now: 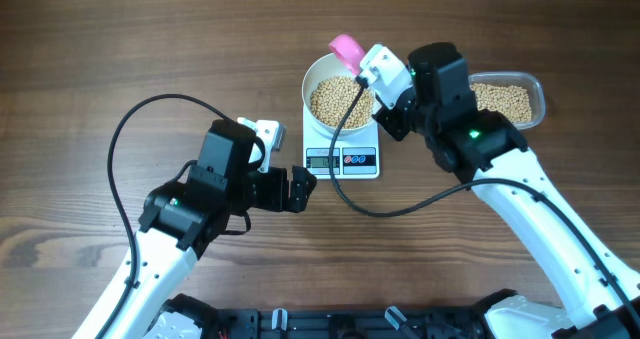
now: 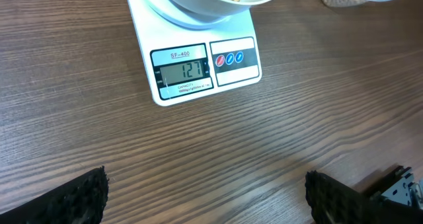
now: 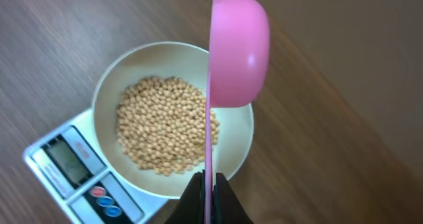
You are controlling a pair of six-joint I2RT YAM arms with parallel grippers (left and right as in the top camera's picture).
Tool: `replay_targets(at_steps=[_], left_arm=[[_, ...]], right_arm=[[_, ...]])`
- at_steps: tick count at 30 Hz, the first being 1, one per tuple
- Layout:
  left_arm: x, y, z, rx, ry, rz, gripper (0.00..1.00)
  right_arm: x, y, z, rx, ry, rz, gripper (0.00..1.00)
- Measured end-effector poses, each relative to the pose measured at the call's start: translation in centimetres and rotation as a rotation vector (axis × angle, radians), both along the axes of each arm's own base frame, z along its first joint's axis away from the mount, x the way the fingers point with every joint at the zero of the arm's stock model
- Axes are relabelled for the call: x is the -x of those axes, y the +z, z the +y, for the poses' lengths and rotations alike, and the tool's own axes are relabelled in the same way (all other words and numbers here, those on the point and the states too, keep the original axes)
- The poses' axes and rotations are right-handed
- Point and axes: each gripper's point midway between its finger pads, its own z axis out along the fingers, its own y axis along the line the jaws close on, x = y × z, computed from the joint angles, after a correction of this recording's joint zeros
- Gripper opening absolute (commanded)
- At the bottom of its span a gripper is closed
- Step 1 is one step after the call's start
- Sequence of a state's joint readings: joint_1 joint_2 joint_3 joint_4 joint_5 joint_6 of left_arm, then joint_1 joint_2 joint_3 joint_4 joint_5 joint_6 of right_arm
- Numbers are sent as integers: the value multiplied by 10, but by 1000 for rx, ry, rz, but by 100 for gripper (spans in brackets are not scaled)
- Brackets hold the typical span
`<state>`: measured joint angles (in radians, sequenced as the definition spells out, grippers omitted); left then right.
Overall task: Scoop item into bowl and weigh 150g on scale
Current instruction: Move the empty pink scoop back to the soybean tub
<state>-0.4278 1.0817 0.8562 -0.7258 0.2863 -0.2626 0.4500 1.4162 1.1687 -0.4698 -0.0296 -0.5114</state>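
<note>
While the left hand (image 1: 303,190) hangs nearest the robot, high over the wooden bench (image 1: 110,39) with its fingers wide apart and nothing between them, the scale (image 2: 198,59) sits just beyond it. The scale's display edge is turned toward that hand and reads 127. On its platform stands the white bowl (image 3: 236,148), holding a heap of soybeans (image 3: 158,125). The right hand (image 3: 210,194) is clamped on the handle of a pink scoop (image 3: 238,52). The scoop's long axis points away from the hand across the bowl. It is rolled onto its side, with the cup above the far rim. Farther right, a clear tub (image 1: 538,91) holds more beans.
</note>
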Motion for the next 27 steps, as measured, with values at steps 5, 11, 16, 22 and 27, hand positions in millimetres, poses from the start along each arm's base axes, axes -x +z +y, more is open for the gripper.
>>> replay_targets(at_steps=[5, 11, 16, 22, 27], left_arm=[[0, 0, 0, 0, 0, 0, 100], [0, 0, 0, 0, 0, 0, 100], [0, 0, 0, 0, 0, 0, 100], [0, 0, 0, 0, 0, 0, 100], [0, 0, 0, 0, 0, 0, 100]], right_arm=[[-4, 3, -4, 37, -29, -33, 4], [-8, 3, -13, -172, -141, 77, 4], [-16, 8, -65, -325, -232, 155, 4], [-10, -9, -166, -376, -498, 251, 4], [12, -27, -214, -342, -640, 334, 5]])
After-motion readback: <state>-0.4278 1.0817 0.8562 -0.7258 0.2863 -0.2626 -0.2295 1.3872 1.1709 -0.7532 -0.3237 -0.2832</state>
